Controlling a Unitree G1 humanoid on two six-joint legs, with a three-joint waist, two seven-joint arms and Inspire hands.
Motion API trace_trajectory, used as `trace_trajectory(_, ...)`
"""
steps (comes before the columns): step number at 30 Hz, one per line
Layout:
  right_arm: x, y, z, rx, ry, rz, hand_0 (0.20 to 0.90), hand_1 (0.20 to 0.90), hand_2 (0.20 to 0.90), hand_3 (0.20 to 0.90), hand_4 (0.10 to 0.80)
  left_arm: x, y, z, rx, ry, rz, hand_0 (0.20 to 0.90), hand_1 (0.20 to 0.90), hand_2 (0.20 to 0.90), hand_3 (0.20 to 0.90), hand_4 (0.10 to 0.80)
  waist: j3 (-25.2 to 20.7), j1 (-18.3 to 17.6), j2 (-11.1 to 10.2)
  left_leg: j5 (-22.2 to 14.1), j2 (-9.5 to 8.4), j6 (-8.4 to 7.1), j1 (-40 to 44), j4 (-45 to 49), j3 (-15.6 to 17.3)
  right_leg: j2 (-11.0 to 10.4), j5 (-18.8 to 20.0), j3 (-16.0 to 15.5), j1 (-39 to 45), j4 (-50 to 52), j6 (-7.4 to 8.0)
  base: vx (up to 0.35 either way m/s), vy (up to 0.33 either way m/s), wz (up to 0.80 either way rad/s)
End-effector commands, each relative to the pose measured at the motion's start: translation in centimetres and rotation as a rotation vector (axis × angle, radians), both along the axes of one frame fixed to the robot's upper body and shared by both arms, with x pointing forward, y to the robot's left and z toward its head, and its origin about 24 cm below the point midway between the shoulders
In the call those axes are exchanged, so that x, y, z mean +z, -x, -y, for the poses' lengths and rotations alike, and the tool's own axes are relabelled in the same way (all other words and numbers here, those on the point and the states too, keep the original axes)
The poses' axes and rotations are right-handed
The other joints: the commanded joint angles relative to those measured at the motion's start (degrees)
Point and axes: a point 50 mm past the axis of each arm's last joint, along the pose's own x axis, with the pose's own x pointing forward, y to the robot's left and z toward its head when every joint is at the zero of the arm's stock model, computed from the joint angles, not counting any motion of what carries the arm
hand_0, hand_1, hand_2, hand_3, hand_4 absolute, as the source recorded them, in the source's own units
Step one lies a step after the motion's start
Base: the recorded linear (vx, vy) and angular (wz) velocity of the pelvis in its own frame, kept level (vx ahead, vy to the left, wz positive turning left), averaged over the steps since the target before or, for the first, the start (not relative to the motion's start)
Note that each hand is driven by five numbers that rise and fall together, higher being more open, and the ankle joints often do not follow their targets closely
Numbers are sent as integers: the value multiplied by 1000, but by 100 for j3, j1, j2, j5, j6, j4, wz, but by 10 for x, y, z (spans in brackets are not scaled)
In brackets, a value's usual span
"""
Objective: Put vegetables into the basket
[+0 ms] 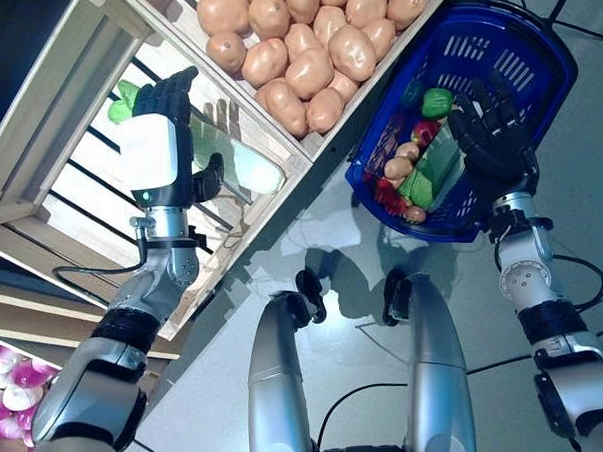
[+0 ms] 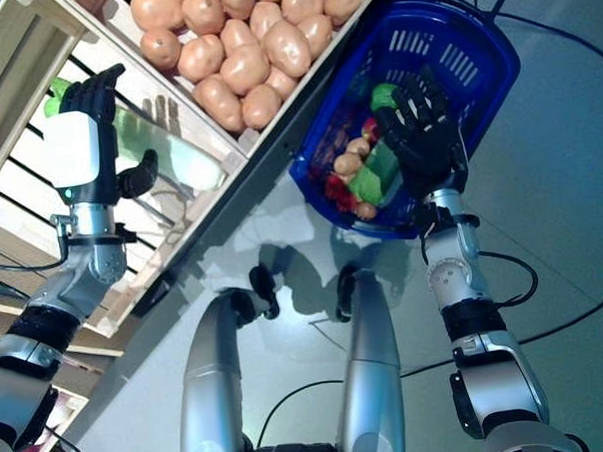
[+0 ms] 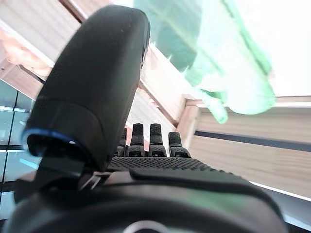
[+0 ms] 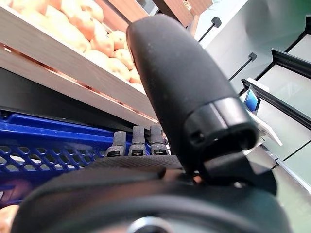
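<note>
A blue plastic basket (image 1: 534, 46) stands on the floor at the right. It holds a green pepper (image 1: 436, 102), small potatoes (image 1: 399, 167), red pieces and green packs. My right hand (image 1: 493, 133) hovers over the basket's near side, open and empty, its fingers (image 4: 133, 143) straight above the basket's inside. My left hand (image 1: 163, 142) is open over a wooden crate compartment (image 1: 38, 147). Just past its fingers (image 3: 155, 141) lies a leafy green vegetable in clear wrap (image 1: 239, 159), not held and seen close up as the wrapped greens (image 3: 228, 63).
A crate of several potatoes (image 1: 304, 46) fills the shelf between the greens and the basket. Red onions (image 1: 13, 389) lie in a lower bin at the far left. The slatted shelf edge (image 1: 280, 202) runs diagonally between both hands.
</note>
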Motion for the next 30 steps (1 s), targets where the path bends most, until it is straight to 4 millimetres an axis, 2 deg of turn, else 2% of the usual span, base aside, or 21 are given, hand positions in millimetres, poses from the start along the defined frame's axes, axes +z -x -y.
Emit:
trace_trajectory(1,39,8,-9,38,-39,237,900,900,900,900,800,46,15,-21,6,5,284,900,900,900,900,800,-33,-38,-155,-846,-235,50,499,175,288,91,581,-41,341,-659,132,0,0,0)
trace_trajectory(5,33,10,-4,23,-47,218,900,900,900,900,800,47,22,-14,-65,-35,362,900,900,900,900,800,-33,-26,-151,-844,-241,43,497,163,283,82,580,-43,339,-667,122,0,0,0)
trace_trajectory(9,27,10,-2,11,-57,203,900,900,900,900,800,52,29,-8,-123,2,444,900,900,900,900,800,-33,-8,-147,-856,-249,35,511,178,268,72,564,-47,360,-654,113,0,0,0)
trace_trajectory(14,26,10,0,8,-76,198,900,900,900,900,800,54,27,3,-167,-107,385,900,900,900,900,800,-33,14,-136,-856,-277,50,533,164,249,54,564,-86,395,-657,112,0,0,0)
trace_trajectory(21,33,7,6,17,-62,193,900,900,900,900,800,46,17,-7,-67,-296,211,900,900,900,900,800,-33,-10,-105,-807,-255,41,530,129,268,64,625,-77,395,-716,135,-2,5,0)
trace_trajectory(25,34,7,10,13,-58,191,900,900,900,900,800,44,15,-19,-4,-257,178,900,900,900,900,800,-33,-44,-65,-769,-252,32,540,63,319,86,662,-28,378,-778,152,-7,29,0)
trace_trajectory(30,32,8,12,9,-56,187,900,900,900,900,800,40,15,-26,23,-217,157,900,900,900,900,800,-33,-50,-51,-759,-247,25,509,62,341,93,680,-2,339,-794,157,-3,7,0)
